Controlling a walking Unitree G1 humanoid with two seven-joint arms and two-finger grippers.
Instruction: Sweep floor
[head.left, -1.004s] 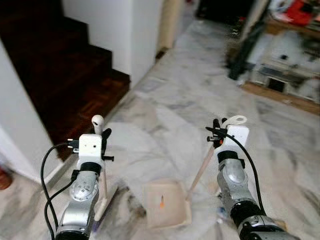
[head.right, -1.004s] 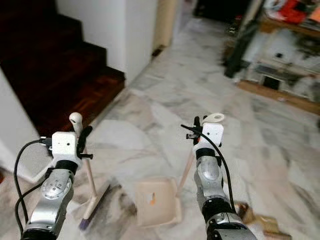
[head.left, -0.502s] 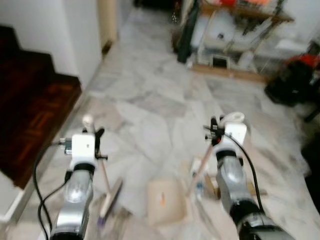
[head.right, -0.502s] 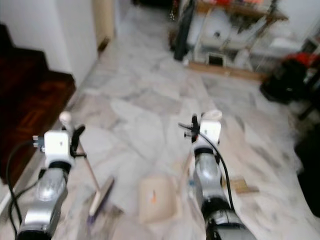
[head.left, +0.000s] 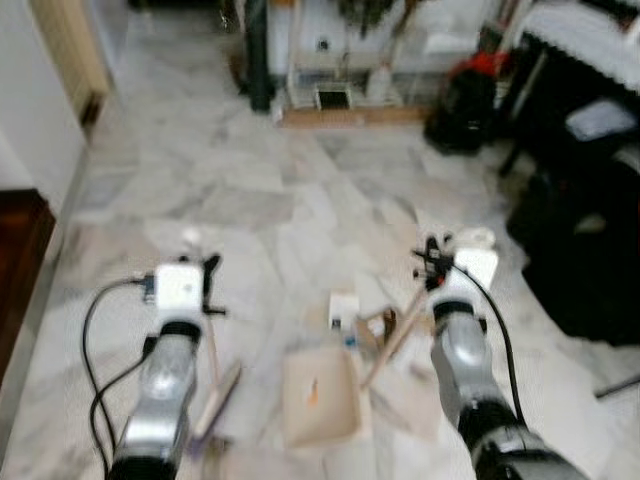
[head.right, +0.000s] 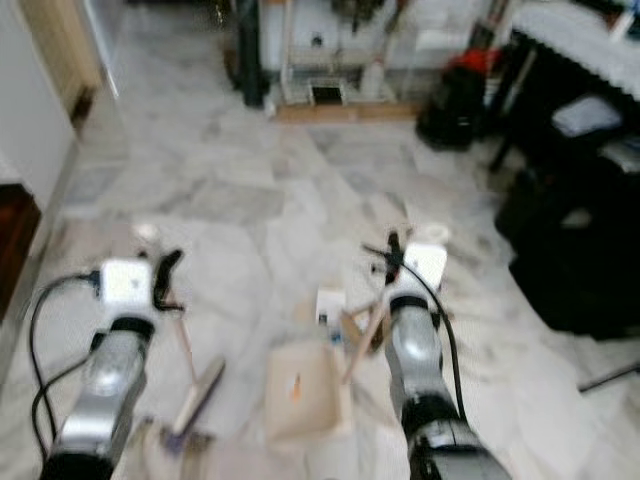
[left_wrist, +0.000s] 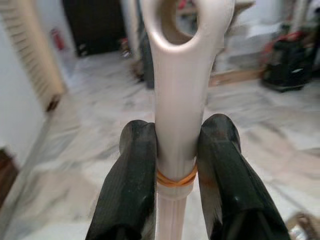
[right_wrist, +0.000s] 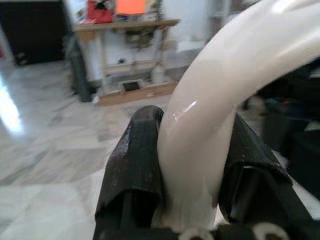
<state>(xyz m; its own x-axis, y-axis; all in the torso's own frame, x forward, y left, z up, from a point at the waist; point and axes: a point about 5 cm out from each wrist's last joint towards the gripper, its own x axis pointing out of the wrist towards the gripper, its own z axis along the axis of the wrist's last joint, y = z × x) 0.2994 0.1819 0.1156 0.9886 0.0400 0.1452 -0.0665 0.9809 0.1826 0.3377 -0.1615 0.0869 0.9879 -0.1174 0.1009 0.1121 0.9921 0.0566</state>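
The broom (head.left: 213, 385) stands at the near left, its brush head resting on the marble floor (head.left: 250, 200) and its pale handle rising to the left gripper (left_wrist: 175, 165), whose two black fingers are clamped on the handle just below its hanging loop. The dustpan (head.left: 318, 400) lies flat on the floor at near centre, a small orange scrap inside it, and its long handle slants up and right to the right gripper (right_wrist: 192, 170), which is closed tight around the curved top of that handle. Just beyond the dustpan's far edge, between the two arms, lie scattered litter: a small white carton (head.left: 343, 310) and some brown scraps (head.left: 385, 322), with flat paper-like pieces to the pan's right. To sweep well from here, the pan's open lip should probably be turned toward that litter and held flat against the floor, while the broom reaches past the carton and draws it back in short, low strokes. The views are blurred, so steadying before the stroke seems wise. Far off stand a shelf unit (head.left: 330, 60) and dark bags (head.left: 470, 100) at the far right.
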